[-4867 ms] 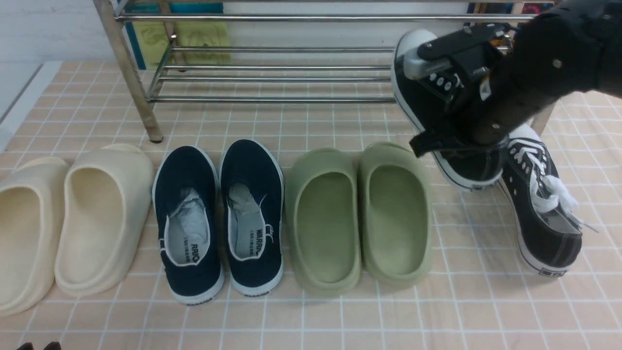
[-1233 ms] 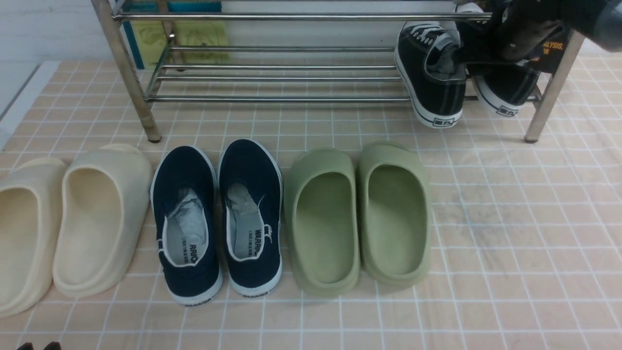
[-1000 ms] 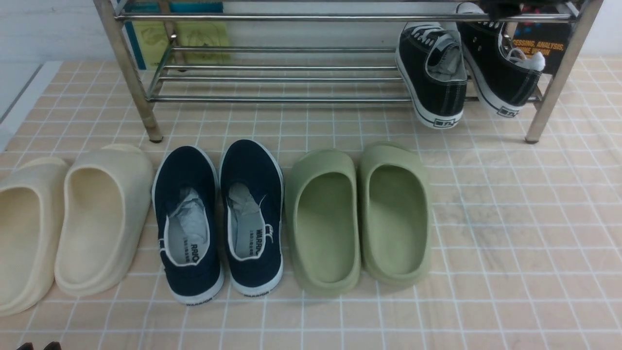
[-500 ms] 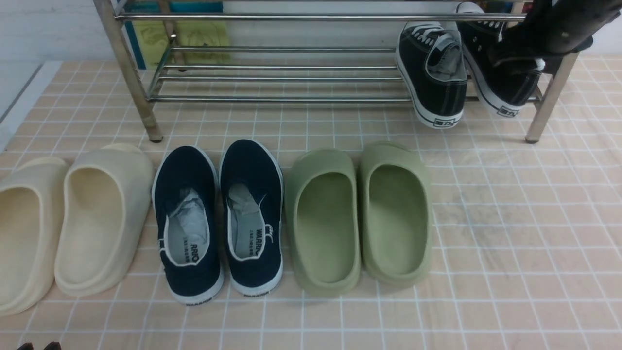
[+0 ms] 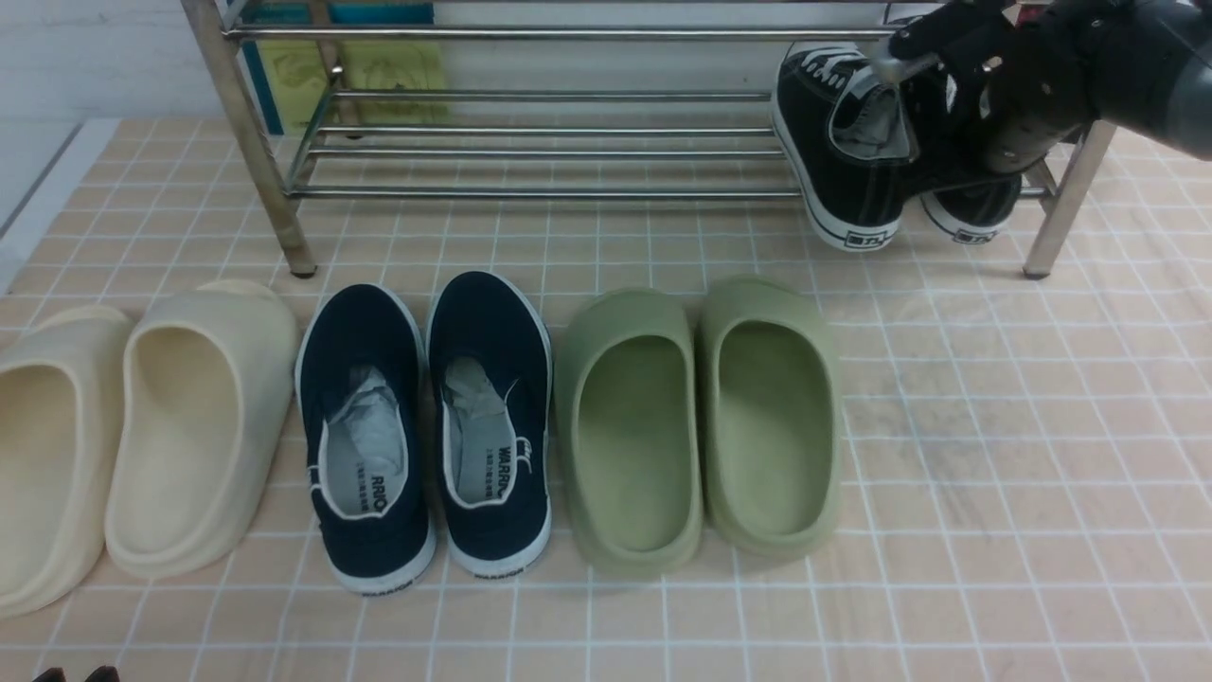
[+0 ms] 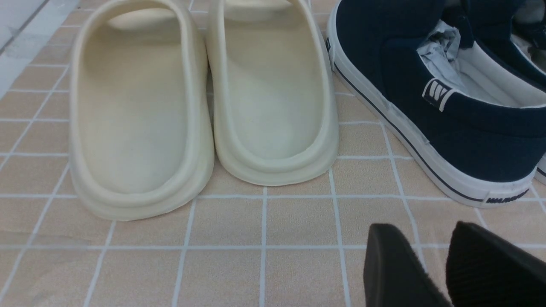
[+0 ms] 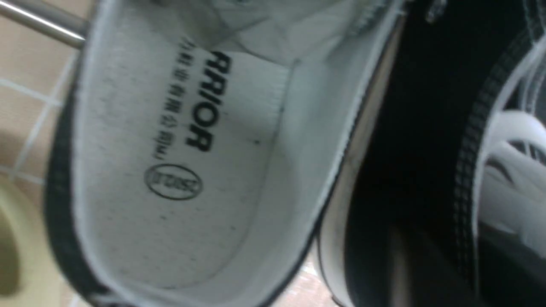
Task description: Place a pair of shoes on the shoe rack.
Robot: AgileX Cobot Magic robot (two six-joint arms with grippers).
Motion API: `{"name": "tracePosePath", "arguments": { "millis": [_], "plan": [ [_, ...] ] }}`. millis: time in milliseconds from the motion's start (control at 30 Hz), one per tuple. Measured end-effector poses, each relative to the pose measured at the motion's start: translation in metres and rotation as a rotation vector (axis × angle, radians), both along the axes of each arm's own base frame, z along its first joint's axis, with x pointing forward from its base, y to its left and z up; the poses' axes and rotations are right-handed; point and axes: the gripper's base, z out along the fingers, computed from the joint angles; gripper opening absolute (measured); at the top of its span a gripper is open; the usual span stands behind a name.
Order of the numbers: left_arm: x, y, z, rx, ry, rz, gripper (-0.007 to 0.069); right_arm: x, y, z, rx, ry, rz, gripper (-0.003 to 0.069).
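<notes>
Bottom left: left gripper [image 6: 420, 238], fingers slightly parted, empty. Mid-frame row: cream slippers [image 5: 142, 426], slip-ons [image 5: 426, 426], green slippers [image 5: 701, 426]. Upper right: both sneakers [image 5: 843, 142] lie on the lower shelf of the rack [image 5: 530, 192], long axes front-to-back, toes pointing away, heels overhanging the front bar. The right gripper [image 5: 947, 109] apparently straddles the right-hand one. Its fingers are obscured, so its grip state cannot be determined.

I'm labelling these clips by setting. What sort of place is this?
Likely a staged home entryway: a metal shoe rack, green slippers and navy slip-ons lined up before it, tile-patterned flooring.
</notes>
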Motion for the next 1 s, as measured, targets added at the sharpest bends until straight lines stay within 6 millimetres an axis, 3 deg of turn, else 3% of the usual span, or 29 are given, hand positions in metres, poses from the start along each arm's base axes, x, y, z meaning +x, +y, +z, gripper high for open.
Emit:
{"name": "tracePosePath", "arguments": {
  "millis": [67, 167, 367, 600, 733, 833, 933, 1000],
  "plan": [
    [0.000, 0.000, 0.000, 0.000, 0.000, 0.000, 0.0240, 0.001, 0.000, 0.003, 0.000, -0.006, -0.003, 0.0019],
    [0.000, 0.000, 0.000, 0.000, 0.000, 0.000, 0.0240, 0.002, -0.002, 0.010, 0.004, -0.010, -0.016, 0.0018],
    [0.000, 0.000, 0.000, 0.000, 0.000, 0.000, 0.0240, 0.003, 0.001, 0.015, 0.056, -0.022, -0.019, 0.0073],
    [0.000, 0.000, 0.000, 0.000, 0.000, 0.000, 0.0240, 0.002, 0.002, 0.017, 0.059, -0.001, -0.019, 0.0357],
    [0.000, 0.000, 0.000, 0.000, 0.000, 0.000, 0.0240, -0.004, 0.000, 0.026, 0.064, 0.010, -0.032, 0.0430],
    [0.000, 0.000, 0.000, 0.000, 0.000, 0.000, 0.0240, -0.020, -0.002, 0.062, 0.080, -0.048, -0.033, 0.0437],
    [0.000, 0.000, 0.000, 0.000, 0.000, 0.000, 0.0240, -0.063, -0.003, 0.138, 0.195, -0.201, -0.016, 0.0356],
    [0.000, 0.000, 0.000, 0.000, 0.000, 0.000, 0.0240, -0.096, -0.005, 0.173, 0.273, -0.277, 0.002, 0.0279]
  ]
}}
